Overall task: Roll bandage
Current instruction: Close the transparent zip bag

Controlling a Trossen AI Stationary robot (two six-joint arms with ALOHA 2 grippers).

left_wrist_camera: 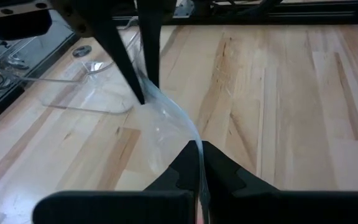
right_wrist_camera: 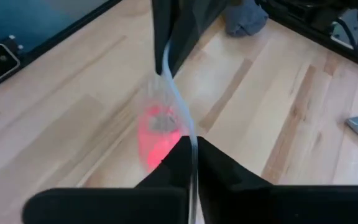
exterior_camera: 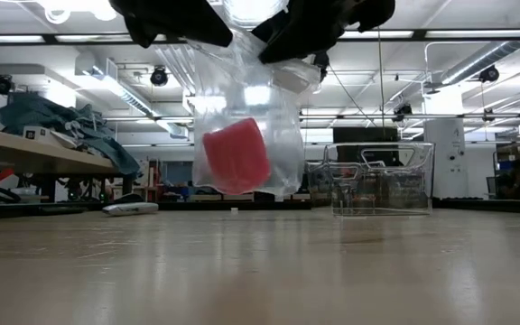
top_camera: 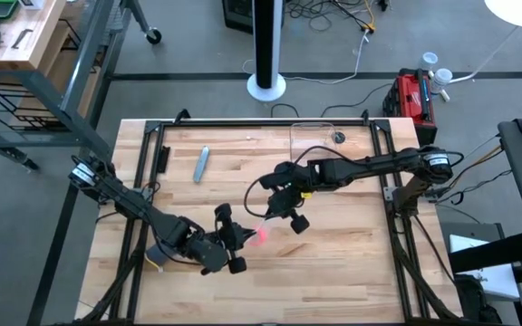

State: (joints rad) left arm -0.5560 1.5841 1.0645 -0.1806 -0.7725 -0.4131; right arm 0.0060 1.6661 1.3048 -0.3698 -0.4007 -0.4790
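Note:
A clear crinkled plastic bag hangs above the table between my two grippers. The bandage, a compact pink-red roll, sits inside it near the bottom. It also shows in the high view and through the plastic in the right wrist view. My left gripper and my right gripper face each other over the middle of the table, each shut on the bag's top. In the low view their dark bodies fill the picture's top. My left gripper pinches the bag's top edge between its two fingers, at one end of that edge. The bag is lifted clear of the table and hangs below, its edge drawn out toward the other gripper. My right gripper pinches the bag's top edge between its two fingers, at the opposite end from the left one. The plastic stretches in a narrow band between the two grippers, and the bag with the roll hangs below, clear of the table.
A clear plastic box stands at the table's far side, also in the low view. A small silvery object lies at the far left. A dark grey-blue lump lies on the table. Bare wood lies toward the near edge.

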